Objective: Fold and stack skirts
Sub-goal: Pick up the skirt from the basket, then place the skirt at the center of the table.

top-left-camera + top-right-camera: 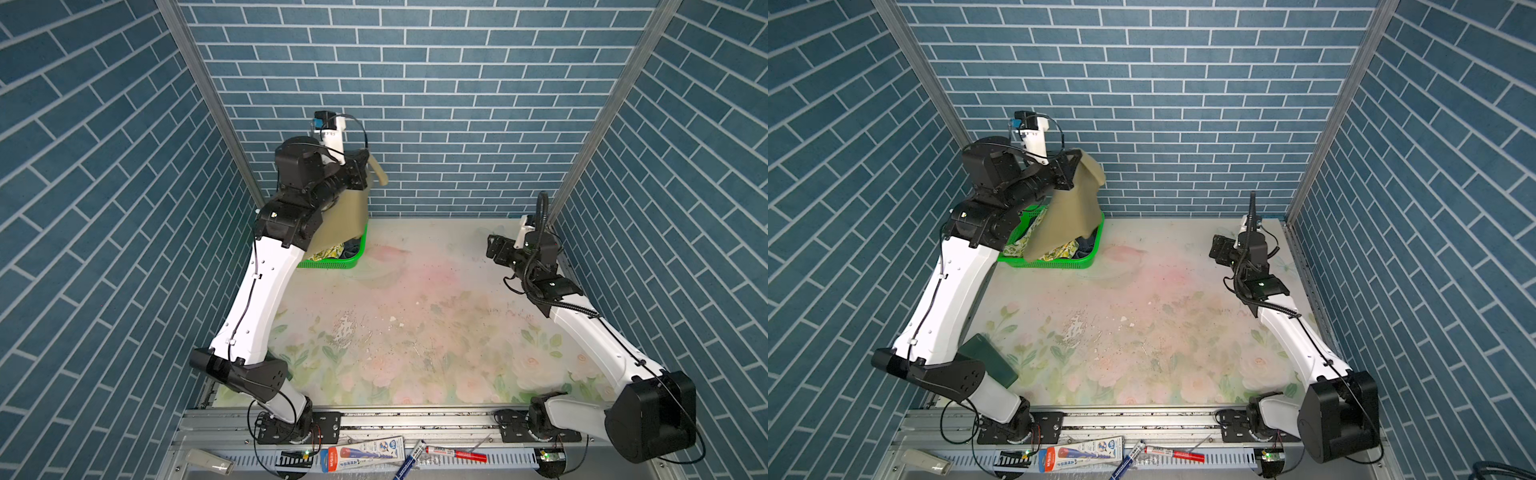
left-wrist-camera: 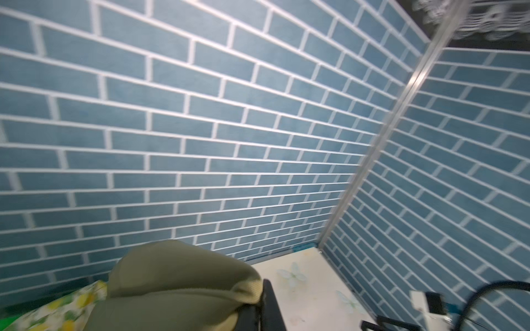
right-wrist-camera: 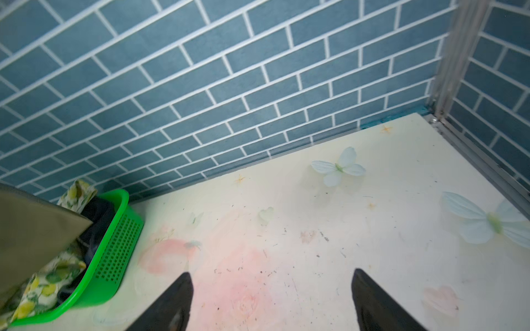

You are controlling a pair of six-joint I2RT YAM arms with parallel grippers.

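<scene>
**Bimanual cell, seen from above and from both wrists.** The left claw (image 1: 1074, 168) is raised high over the far left corner of the table (image 1: 1142, 316). Its jaws are closed on an upper edge of the olive-khaki skirt (image 1: 1069, 216). The cloth bunches over the top of this claw and hangs from it as one loose sheet. The lower end of the sheet reaches down to the green mesh basket (image 1: 1059, 263), which stands directly beneath the claw.

In the left wrist view the same skirt (image 2: 177, 283) lies just ahead of the claw, draped against one dark finger (image 2: 272, 309). The pinch point itself is hidden by cloth.

Two more garments lie in the basket below the left claw:
- The lemon-print skirt (image 1: 1064, 251) is partly covered by the hanging olive sheet.
- The navy denim skirt (image 1: 1086, 244) is on the side of the basket nearer the right claw.

The right claw (image 3: 272, 275) is well apart from the left one, above the far right part of the table. Its jaws are spread wide, with only bare floral tabletop between them, and they hold nothing. The basket lies off to its side, toward the left claw. In the right wrist view, dark denim shows along the mesh wall and lemon-print cloth lies under the olive sheet.
</scene>
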